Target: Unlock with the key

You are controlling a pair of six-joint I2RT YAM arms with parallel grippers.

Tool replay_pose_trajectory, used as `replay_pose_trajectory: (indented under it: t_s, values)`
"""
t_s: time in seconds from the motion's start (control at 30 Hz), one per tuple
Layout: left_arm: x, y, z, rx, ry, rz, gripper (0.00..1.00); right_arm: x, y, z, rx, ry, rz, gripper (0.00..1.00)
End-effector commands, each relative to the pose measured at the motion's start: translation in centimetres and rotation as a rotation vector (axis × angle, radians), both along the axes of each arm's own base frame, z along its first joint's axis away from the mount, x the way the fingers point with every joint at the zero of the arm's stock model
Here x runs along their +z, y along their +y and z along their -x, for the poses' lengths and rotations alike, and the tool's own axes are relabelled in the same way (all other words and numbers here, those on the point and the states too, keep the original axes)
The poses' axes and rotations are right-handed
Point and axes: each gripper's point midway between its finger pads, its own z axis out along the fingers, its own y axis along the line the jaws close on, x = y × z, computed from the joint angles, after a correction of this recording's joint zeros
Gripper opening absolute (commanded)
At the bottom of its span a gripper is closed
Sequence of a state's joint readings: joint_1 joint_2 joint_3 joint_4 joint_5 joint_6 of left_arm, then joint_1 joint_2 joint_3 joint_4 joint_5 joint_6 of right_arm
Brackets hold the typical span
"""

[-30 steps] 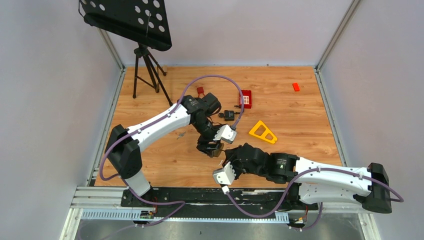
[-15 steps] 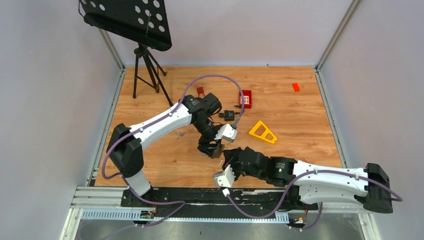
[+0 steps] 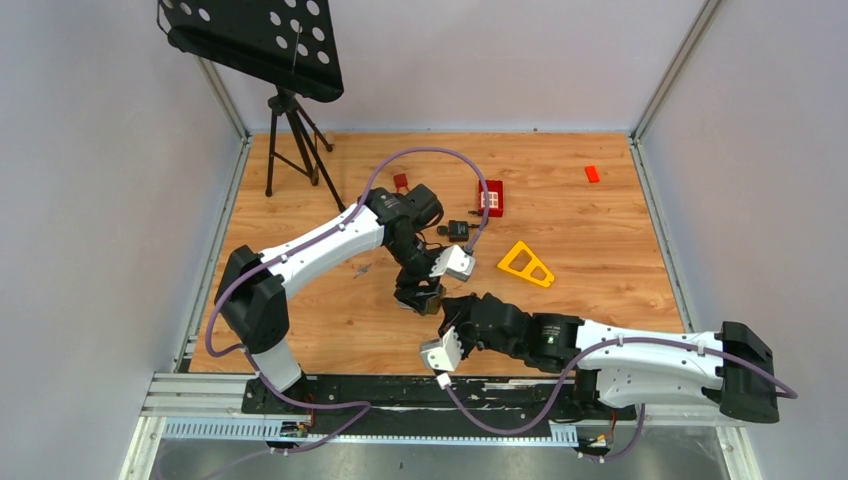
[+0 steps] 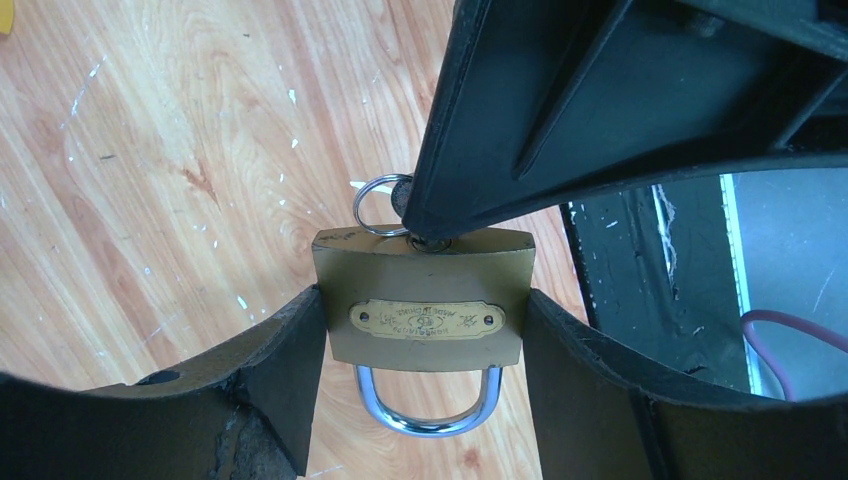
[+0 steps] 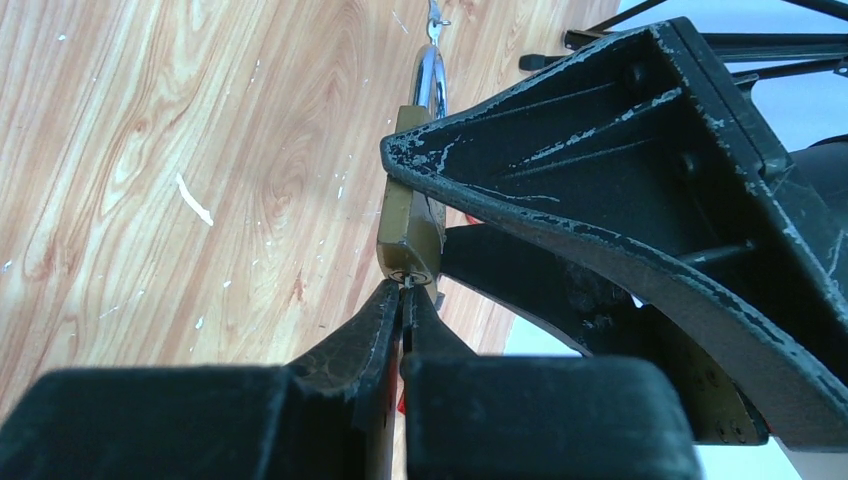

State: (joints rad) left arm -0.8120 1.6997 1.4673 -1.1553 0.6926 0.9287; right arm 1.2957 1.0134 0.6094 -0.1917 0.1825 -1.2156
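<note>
**Brass padlock [image 4: 420, 310] clamped in the left gripper [image 3: 420, 297], with the key [image 5: 407, 284] pinched at its keyhole by the right gripper [image 5: 404, 300].**

The padlock is over the near middle of the wooden table [image 3: 600, 250], where the two arms meet. The left fingers [image 4: 285, 370] press on its two narrow sides, jaws spread to the body's width. Its nameplate faces the left wrist camera, and the steel shackle [image 4: 425, 415] points back toward that wrist. The right jaws are clenched flat on the thin key, tips right against the keyhole face, and the key ring [image 4: 375, 205] shows just beside them. Farther back lie a yellow triangle [image 3: 525, 263], a small black object [image 3: 458, 230], a red block [image 3: 491, 197] and a small red piece [image 3: 592, 173]. A tripod stand [image 3: 290, 140] is at the far left.
</note>
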Motion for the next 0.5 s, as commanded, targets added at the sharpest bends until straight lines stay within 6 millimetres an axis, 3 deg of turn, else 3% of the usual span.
replay_pose_trajectory:
  t_s: [0.0,0.23,0.47]
  values:
    - [5.0,-3.2,1.3,-0.054,0.018,0.219,0.00,0.5,0.9,-0.4,-0.045,0.027,-0.060,0.02]
    - [4.5,-2.9,0.9,-0.032,-0.013,0.202,0.00,1.0,-0.7,-0.3,-0.089,0.073,-0.062,0.25]
    - [4.0,-2.7,0.4,-0.017,-0.032,0.181,0.00,3.5,-2.5,-0.5,-0.122,0.101,-0.141,0.44]
